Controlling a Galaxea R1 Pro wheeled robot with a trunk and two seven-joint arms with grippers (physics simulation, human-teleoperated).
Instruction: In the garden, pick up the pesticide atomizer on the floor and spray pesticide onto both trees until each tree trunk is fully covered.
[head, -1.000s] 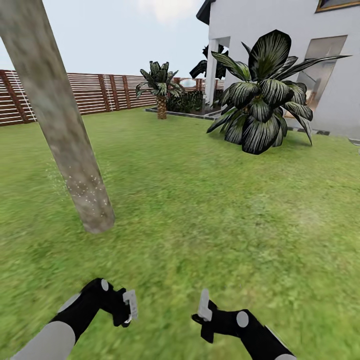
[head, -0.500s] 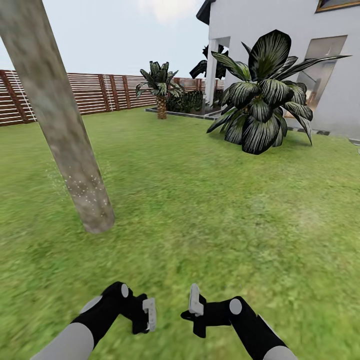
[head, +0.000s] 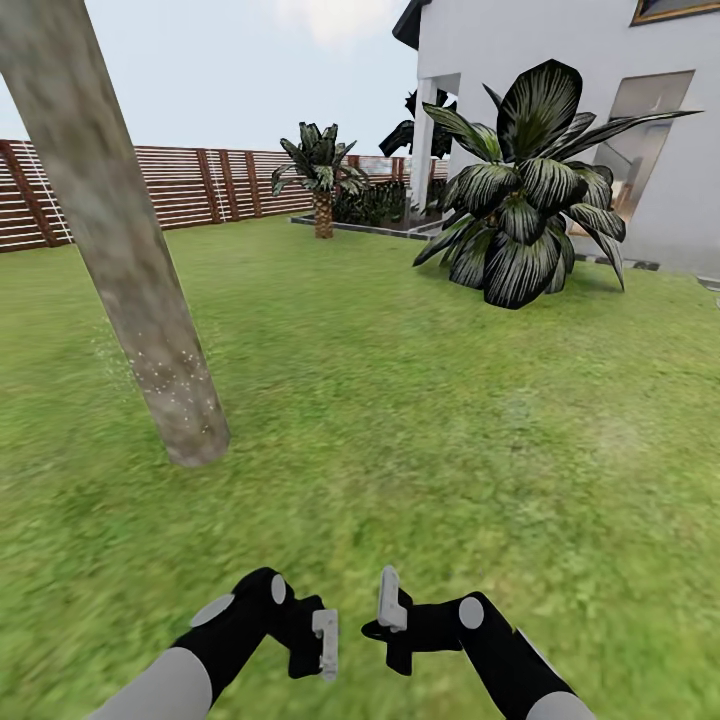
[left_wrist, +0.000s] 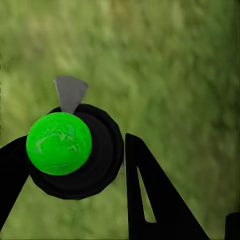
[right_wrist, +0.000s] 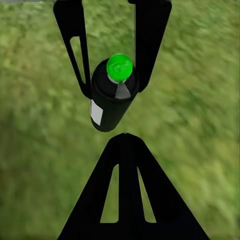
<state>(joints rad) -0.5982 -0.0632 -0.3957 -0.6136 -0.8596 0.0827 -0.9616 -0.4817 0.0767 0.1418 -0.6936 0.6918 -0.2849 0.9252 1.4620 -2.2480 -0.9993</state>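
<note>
Near: left end effector (head: 325, 645) has swung right over the last second and now sits just beside the right end effector (head: 388, 600). In the wrist views its fingers flank the pesticide atomizer (left_wrist: 75, 150), probably clamped on it. I cannot tell the right one's state. It looks like a re-grip or handover. Farther left, the tree trunk (head: 150, 330) has pesticide (head: 165, 375) specks only low down, so there's plenty left to spray.

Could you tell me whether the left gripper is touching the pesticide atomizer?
Touching. In the right wrist view, the left gripper's jaws sit against both sides of the pesticide atomizer, with no grass showing between them. The left wrist view agrees.
</note>
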